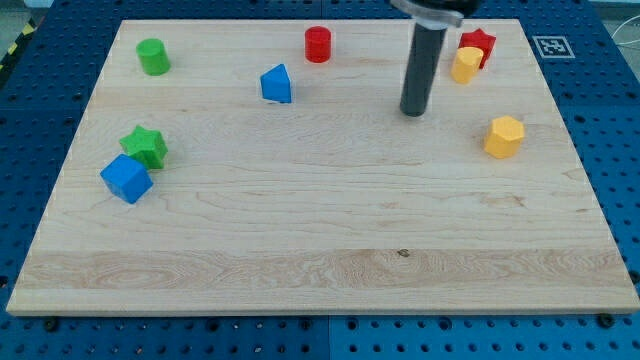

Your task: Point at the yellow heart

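The yellow heart (466, 65) lies near the view's top right, touching the red star (481, 43) just above and to its right. My tip (413, 112) rests on the wooden board (320, 240), to the left of and a little below the yellow heart, with a clear gap between them. A second yellow block, a hexagon (504, 136), lies to the right of and below the tip.
A red cylinder (318, 44) and a blue wedge-like block (276, 84) lie at the top centre. A green cylinder (153, 57) is at the top left. A green star (145, 146) touches a blue cube (126, 179) at the left. A black-and-white marker (552, 45) sits off the board's top right corner.
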Tool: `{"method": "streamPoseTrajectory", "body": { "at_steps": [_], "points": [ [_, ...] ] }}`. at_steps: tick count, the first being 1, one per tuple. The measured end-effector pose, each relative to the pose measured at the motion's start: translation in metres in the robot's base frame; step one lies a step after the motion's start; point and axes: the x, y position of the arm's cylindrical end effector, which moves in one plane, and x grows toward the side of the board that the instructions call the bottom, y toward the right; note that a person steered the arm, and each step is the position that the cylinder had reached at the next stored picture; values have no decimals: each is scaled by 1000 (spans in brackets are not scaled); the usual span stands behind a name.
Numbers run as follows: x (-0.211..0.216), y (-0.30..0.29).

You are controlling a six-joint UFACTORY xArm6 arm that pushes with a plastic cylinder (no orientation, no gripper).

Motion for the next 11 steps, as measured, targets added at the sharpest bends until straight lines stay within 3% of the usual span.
{"method": "streamPoseTrajectory", "body": {
  "at_steps": [5, 11],
  "points": [
    [-41, 119],
    [-51, 74]
  ]
}}
